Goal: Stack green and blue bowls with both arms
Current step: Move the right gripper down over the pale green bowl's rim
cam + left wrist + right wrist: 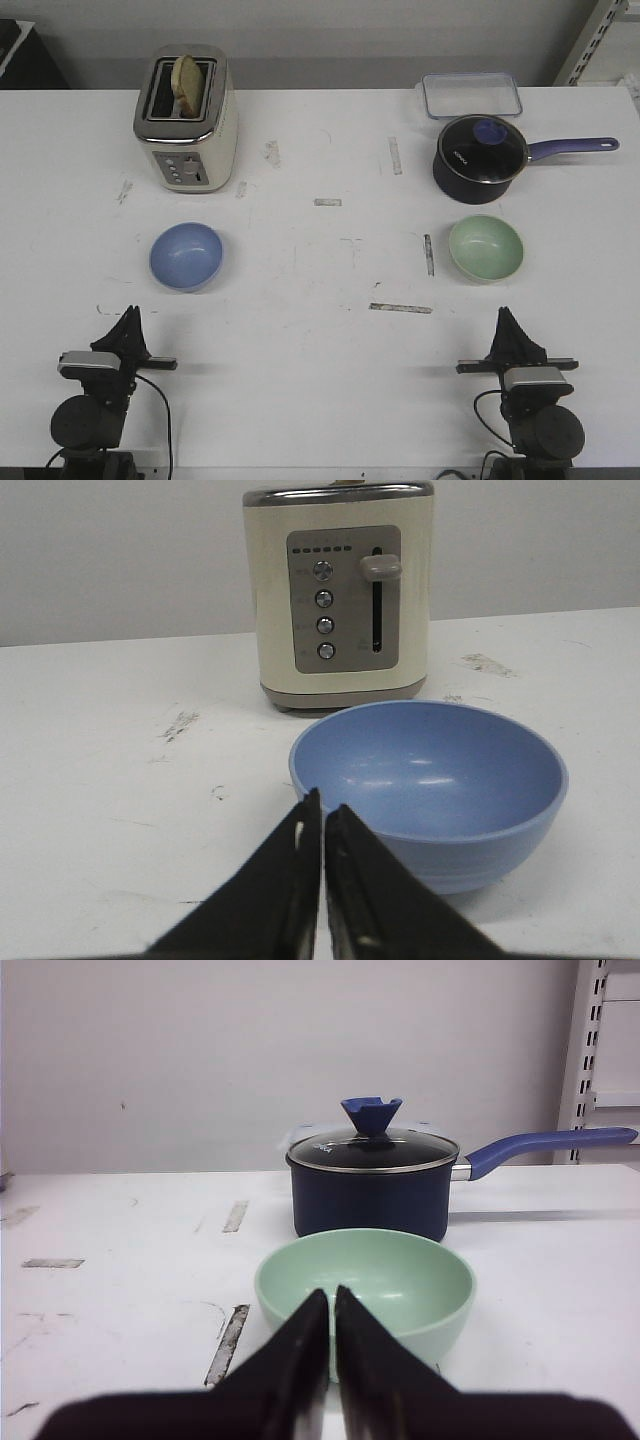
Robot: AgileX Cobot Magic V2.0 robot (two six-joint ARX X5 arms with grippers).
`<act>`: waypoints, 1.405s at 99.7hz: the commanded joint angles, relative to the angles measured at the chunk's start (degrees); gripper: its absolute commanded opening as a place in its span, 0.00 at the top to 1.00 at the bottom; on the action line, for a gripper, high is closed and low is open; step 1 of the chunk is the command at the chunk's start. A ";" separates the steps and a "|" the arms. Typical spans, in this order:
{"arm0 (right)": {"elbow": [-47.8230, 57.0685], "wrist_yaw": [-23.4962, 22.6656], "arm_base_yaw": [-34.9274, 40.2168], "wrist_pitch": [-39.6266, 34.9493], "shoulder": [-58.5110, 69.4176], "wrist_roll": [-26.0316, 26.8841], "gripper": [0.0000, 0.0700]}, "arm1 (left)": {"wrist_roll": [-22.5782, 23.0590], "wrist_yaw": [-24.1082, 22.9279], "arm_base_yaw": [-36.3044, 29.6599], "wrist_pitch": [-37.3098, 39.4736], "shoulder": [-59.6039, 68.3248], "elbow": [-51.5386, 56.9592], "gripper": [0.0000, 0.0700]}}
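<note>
Front view: left end effector (129,312) and right end effector (504,313) sit low at the near bench (320,400) edge, both pinched closed, holding nothing; blue bowl (186,256) lies ahead of the left one, green bowl (486,248) ahead of the right, well apart.
Left wrist view: closed left end effector (322,810) points at the blue bowl (430,790), just ahead and slightly off to one side; toaster (340,590) close behind it.
Right wrist view: closed right end effector (331,1302) aims at the green bowl (366,1285); saucepan (372,1185) near behind.
Risk: reaching in with fingers closed would likely shove a bowl into toaster or saucepan; smooth rims may slip.
</note>
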 commanded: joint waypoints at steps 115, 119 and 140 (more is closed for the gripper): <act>30.42 0.85 0.09 -13.62 29.20 -3.30 1.00 | 0.28 0.02 0.02 0.90 -0.11 -1.20 1.00; 32.59 0.83 0.09 -14.64 31.87 -3.26 1.00 | 0.31 0.02 0.02 0.90 -0.11 -1.20 1.00; 43.34 0.83 0.09 -16.46 45.99 3.50 1.00 | 0.28 0.02 0.02 0.90 -0.11 -1.20 1.00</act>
